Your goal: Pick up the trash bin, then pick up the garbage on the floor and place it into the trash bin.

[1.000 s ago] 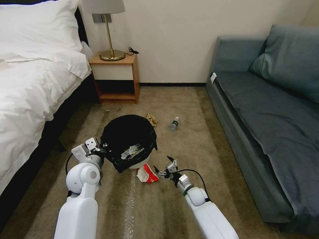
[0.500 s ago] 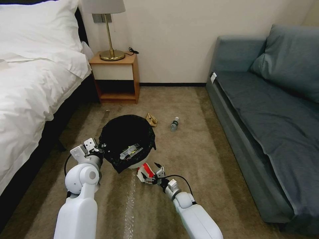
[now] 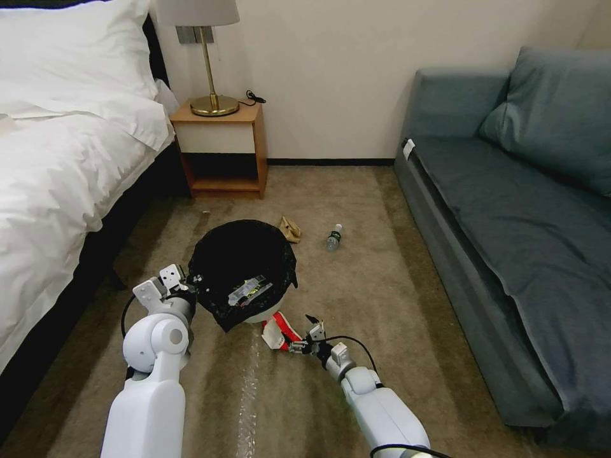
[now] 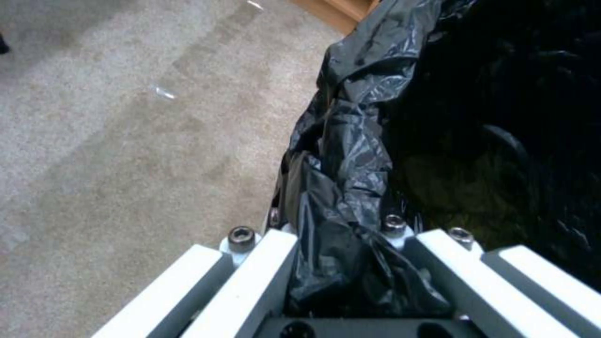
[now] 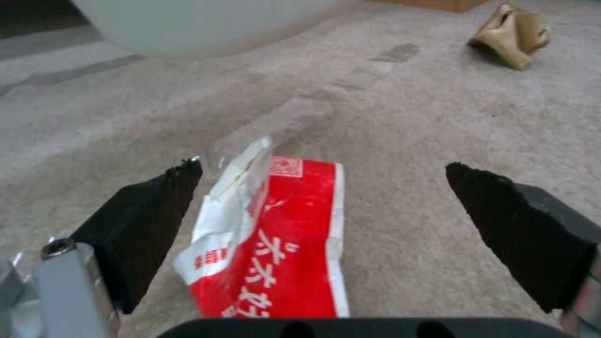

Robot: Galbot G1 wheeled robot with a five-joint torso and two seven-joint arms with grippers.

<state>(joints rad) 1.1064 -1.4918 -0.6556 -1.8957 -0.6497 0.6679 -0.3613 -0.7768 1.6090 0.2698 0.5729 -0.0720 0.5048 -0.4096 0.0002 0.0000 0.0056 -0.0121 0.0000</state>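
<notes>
Carton (image 5: 275,244) flat, long axis between open right end effector (image 5: 322,197) fingers

carton (image 3: 280,332) before trash bin (image 3: 242,270), bottle (image 3: 333,237) behind right

Black-lined trash bin (image 3: 245,267); red-white carton (image 3: 278,331) just beside.

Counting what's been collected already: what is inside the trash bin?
Inside the trash bin, on the black liner, lies one shiny wrapper. Anything beneath it is hidden by the dark liner.
</notes>
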